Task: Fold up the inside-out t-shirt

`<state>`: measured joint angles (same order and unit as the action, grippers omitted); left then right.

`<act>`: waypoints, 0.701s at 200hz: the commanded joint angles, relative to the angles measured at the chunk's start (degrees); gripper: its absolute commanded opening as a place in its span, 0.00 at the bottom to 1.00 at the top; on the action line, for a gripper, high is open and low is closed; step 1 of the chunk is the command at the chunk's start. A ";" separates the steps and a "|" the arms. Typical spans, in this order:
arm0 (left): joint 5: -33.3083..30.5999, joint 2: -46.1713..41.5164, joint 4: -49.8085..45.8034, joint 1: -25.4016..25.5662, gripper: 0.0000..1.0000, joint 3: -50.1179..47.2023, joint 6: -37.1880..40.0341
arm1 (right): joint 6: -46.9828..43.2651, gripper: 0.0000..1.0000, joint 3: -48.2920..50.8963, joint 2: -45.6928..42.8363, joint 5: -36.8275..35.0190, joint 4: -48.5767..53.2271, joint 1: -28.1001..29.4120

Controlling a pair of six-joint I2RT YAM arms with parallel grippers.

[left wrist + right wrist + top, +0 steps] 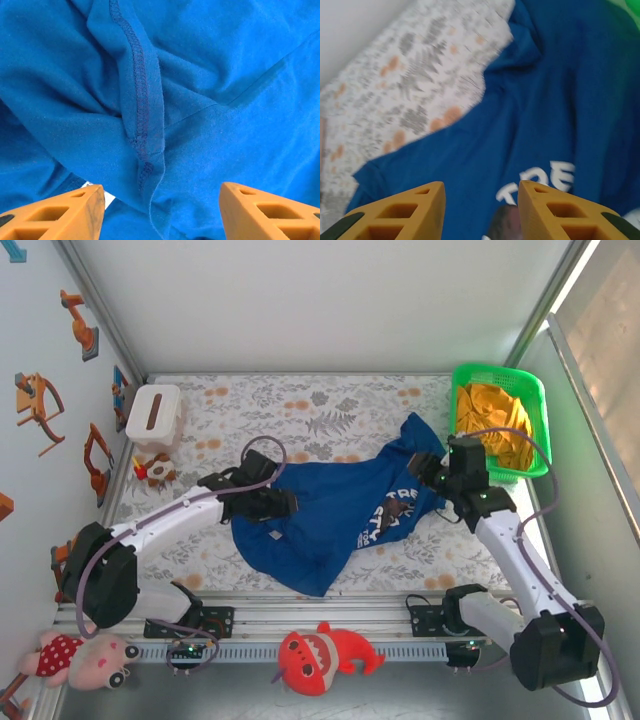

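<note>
The inside-out t-shirt (335, 515) is royal blue and lies crumpled in the middle of the table, with white lettering (392, 508) showing on its right half. My left gripper (287, 504) sits at the shirt's left edge. In the left wrist view its jaws stand open (162, 202) just above a stitched seam (141, 95) and a fold of blue cloth, with nothing pinched between them. My right gripper (430, 468) hovers over the shirt's right sleeve area. Seen from the right wrist, it (481, 202) is open above the lettering (547, 179), and nothing is clamped.
A white tissue box (153, 415) stands at the back left with a small toy (155, 470) in front of it. A green basket (537, 410) at the back right holds an orange-yellow garment (492, 420). Floral tablecloth (300, 405) lies bare behind the shirt. A red plush shark (320, 655) and a doll (85, 660) lie by the arm bases.
</note>
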<state>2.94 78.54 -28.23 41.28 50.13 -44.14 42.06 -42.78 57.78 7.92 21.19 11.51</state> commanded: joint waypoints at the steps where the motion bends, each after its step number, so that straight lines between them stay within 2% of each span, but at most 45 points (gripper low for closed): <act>1: -7.69 1.42 -1.51 1.74 0.61 0.31 -0.86 | 2.22 0.41 3.14 -1.83 -2.73 -0.48 0.79; 37: -7.68 7.15 0.52 3.53 0.58 1.48 0.19 | 2.67 0.41 4.30 -3.19 -4.12 0.68 1.32; 50: -7.45 8.88 1.23 3.81 0.52 1.83 0.53 | 2.59 0.41 4.07 -3.56 -4.49 1.22 1.32; 57: -7.53 9.52 1.64 3.94 0.43 1.90 0.76 | 2.52 0.41 4.03 -3.80 -4.55 1.50 1.32; 68: -8.23 9.77 1.46 3.99 0.12 2.26 0.94 | 2.41 0.41 3.74 -3.94 -4.52 1.88 1.32; 74: -9.07 9.41 0.98 3.93 0.00 2.64 1.11 | 2.25 0.40 3.50 -4.02 -4.49 2.24 1.32; 91: -11.53 7.20 -1.89 2.98 0.00 4.93 3.03 | 1.80 0.40 3.19 -4.44 -4.17 2.95 1.26; 103: -11.08 4.98 -3.65 -0.02 0.00 7.29 5.43 | 1.45 0.40 2.85 -4.69 -3.54 3.08 1.28; 124: -3.09 2.24 -3.76 -9.79 0.00 12.65 10.38 | 0.62 0.40 2.04 -4.55 -1.79 2.64 1.28; 140: 3.95 4.76 -4.09 -17.96 0.00 19.38 14.07 | 0.21 0.40 1.50 -3.70 0.05 1.33 1.39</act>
<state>-1.06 83.57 -31.09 32.91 61.14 -37.45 43.48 -38.52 53.98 5.76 23.51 12.47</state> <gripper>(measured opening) 0.025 0.403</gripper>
